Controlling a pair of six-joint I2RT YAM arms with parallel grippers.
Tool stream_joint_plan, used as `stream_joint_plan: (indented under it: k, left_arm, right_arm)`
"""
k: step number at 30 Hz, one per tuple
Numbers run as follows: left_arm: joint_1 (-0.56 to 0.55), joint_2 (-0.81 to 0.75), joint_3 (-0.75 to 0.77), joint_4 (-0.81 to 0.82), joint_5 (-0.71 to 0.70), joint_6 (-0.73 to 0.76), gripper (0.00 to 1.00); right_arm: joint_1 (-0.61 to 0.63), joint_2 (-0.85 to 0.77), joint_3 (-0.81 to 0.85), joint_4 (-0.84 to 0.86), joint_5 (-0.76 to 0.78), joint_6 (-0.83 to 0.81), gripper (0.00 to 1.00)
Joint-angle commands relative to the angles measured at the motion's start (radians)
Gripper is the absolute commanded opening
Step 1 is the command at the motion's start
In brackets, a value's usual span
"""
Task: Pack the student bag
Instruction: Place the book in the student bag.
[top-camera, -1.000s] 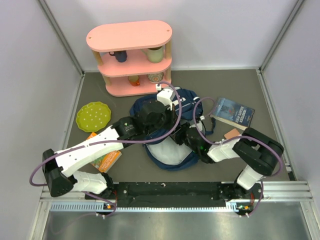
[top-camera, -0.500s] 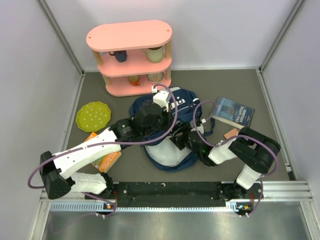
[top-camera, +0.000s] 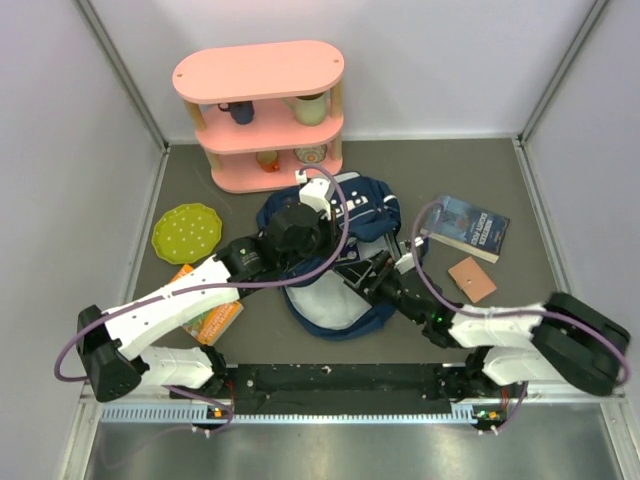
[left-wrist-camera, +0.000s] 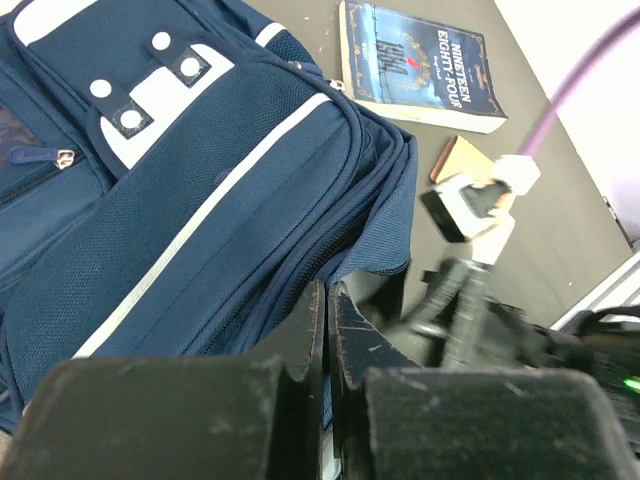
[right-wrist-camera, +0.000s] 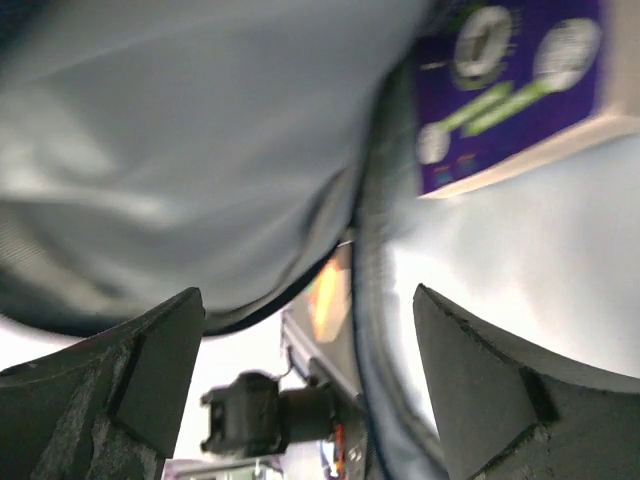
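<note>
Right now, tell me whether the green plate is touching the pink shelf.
Apart. The top view shows bare grey table between the green plate and the base of the pink shelf.

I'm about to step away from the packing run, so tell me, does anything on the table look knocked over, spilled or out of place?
Nothing looks spilled or broken. The backpack lies slumped on the table with its mouth gaping toward the arms, and the blue book and a tan pouch lie loose beside it, unpacked.
</note>
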Motion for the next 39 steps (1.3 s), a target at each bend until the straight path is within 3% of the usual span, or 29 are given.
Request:
stream_joint_plan:
  k: [1, 4, 6, 8, 9, 10, 12, 14, 16, 17, 21, 27, 35, 39]
  left_arm:
    - [0.021, -0.042, -0.009, 0.11, -0.047, -0.017, 0.0]
    - [0.022, -0.044, -0.032, 0.134, -0.028, -0.027, 0.0]
    - [0.022, -0.042, -0.054, 0.15, -0.011, -0.037, 0.08]
    - [0.022, -0.047, -0.075, 0.173, 0.008, -0.047, 0.25]
    - [0.022, -0.057, -0.101, 0.18, 0.011, -0.06, 0.27]
    - [0.022, -0.065, -0.117, 0.191, 0.011, -0.069, 0.36]
    - [0.022, -0.097, -0.163, 0.206, 0.0, -0.092, 0.6]
    - [0.022, -0.12, -0.187, 0.194, -0.007, -0.11, 0.8]
    - [0.021, -0.158, -0.215, 0.176, -0.017, -0.116, 0.88]
    - [0.022, -0.189, -0.226, 0.167, -0.029, -0.126, 0.99]
    - [0.022, -0.275, -0.295, 0.057, -0.22, -0.188, 0.99]
    - [0.063, -0.375, -0.33, -0.186, -0.489, -0.329, 0.99]
    - [0.31, -0.548, -0.473, -0.543, -0.578, -0.677, 0.98]
    - [0.378, -0.629, -0.508, -0.685, -0.63, -0.842, 0.98]
  right_arm:
    - [0.048, -0.208, -0.052, -0.036, 0.001, -0.196, 0.84]
    - [0.057, -0.386, -0.109, -0.185, 0.024, -0.21, 0.83]
    - [0.072, -0.56, -0.144, -0.306, 0.05, -0.218, 0.83]
    - [0.077, -0.699, -0.167, -0.501, 0.098, -0.213, 0.83]
    - [0.078, -0.85, -0.175, -0.568, 0.116, -0.205, 0.83]
    - [0.078, -0.924, -0.178, -0.711, 0.153, -0.202, 0.83]
    - [0.08, -1.141, -0.164, -0.859, 0.193, -0.219, 0.82]
    - [0.08, -1.271, -0.109, -1.143, 0.294, -0.227, 0.82]
    - [0.08, -1.418, -0.072, -1.262, 0.384, -0.276, 0.82]
    - [0.08, -1.421, -0.039, -1.303, 0.397, -0.32, 0.82]
    - [0.08, -1.248, 0.032, -1.204, 0.362, -0.427, 0.83]
    - [0.077, -0.875, 0.129, -0.966, 0.132, -0.58, 0.85]
    - [0.071, -0.405, 0.377, -0.808, -0.177, -0.737, 0.87]
    - [0.068, -0.189, 0.469, -0.736, -0.366, -0.75, 0.87]
